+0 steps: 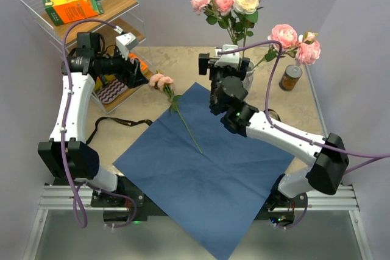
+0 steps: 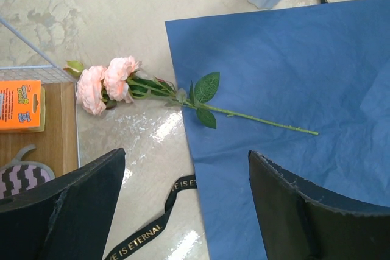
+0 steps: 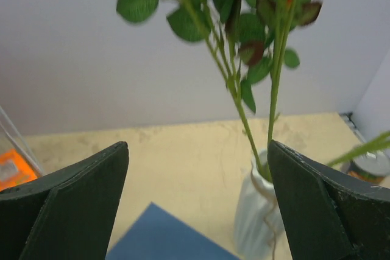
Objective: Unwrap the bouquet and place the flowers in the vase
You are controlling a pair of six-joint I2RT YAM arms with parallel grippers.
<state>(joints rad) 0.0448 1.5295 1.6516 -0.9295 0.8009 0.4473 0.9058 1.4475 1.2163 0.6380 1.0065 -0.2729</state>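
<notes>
Right gripper (image 3: 198, 145) gapes wide and empty as I watch, facing the vase (image 3: 253, 223) of flowers (image 1: 244, 1), jar (image 1: 290, 78) near it, while left gripper (image 2: 186, 164), wide and empty too, hovers over one rose (image 2: 106, 83) lying half on blue paper (image 1: 219, 168).

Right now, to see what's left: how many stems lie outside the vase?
1: a pink rose stem lies across the blue paper's far-left edge, blooms on the table. The right arm may hide others.
</notes>
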